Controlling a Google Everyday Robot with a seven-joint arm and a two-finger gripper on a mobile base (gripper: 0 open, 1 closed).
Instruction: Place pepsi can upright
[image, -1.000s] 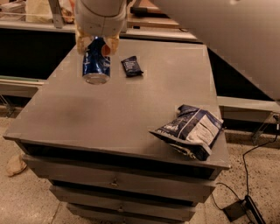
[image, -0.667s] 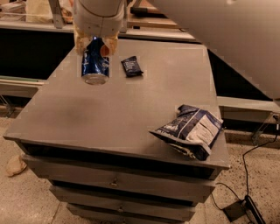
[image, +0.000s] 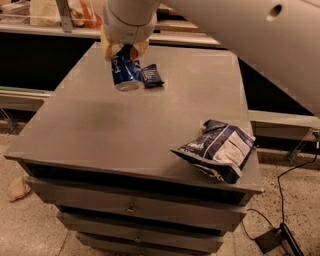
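Observation:
The pepsi can (image: 125, 73) is blue with a silver end facing the camera. It hangs tilted, its top end held between the tan fingers (image: 107, 50) of my gripper (image: 123, 50). The gripper is shut on the can over the far left part of the grey table (image: 125, 135). The can's lower end hangs clear above the tabletop. The white arm reaches in from the upper right.
A small dark snack packet (image: 151, 76) lies right beside the can. A blue-and-white chip bag (image: 218, 147) lies near the table's front right edge. Drawers (image: 130, 207) sit below the tabletop. A shelf with items runs behind. A cable and box (image: 274, 240) lie on the floor at right.
The gripper and can have shifted to the right, closer to the dark snack packet. The can stays held and tilted.

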